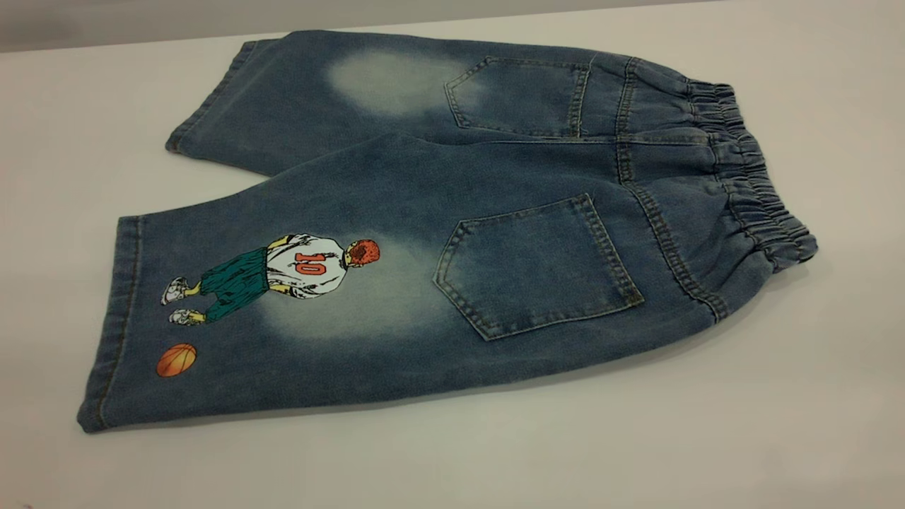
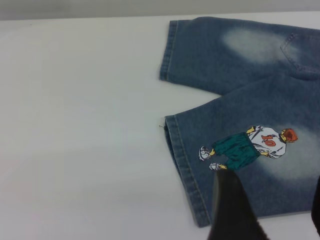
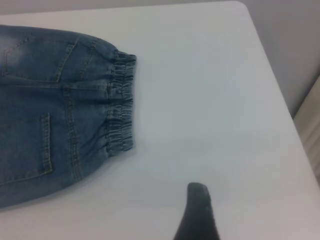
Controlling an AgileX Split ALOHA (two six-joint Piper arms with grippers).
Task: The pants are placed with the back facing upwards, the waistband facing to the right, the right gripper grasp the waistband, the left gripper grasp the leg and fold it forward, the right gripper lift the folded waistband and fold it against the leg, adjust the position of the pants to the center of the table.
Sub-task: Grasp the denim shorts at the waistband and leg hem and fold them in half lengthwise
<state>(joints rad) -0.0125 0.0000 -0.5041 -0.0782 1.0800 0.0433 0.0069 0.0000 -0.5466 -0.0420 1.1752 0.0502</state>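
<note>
The pants point(image 1: 452, 212) lie flat on the table point(image 1: 813, 396), back pockets up. The waistband point(image 1: 749, 177) points right. The printed leg point(image 1: 283, 304) is nearest the camera and carries the number 10 player and an orange basketball point(image 1: 176, 360). In the left wrist view my left gripper point(image 2: 272, 210) hovers open over that leg point(image 2: 260, 165), one black finger point(image 2: 230, 205) beside the player's shoes. In the right wrist view only one dark finger point(image 3: 197, 215) of my right gripper point(image 3: 265, 210) shows. It stands open over bare table, apart from the waistband point(image 3: 121, 102). Neither gripper appears in the exterior view.
The plain leg point(image 1: 297, 99) with its faded patch lies at the far side. The table's right edge point(image 3: 280, 95) and rounded corner are in the right wrist view, with a darker floor beyond. White tabletop surrounds the shorts on all sides.
</note>
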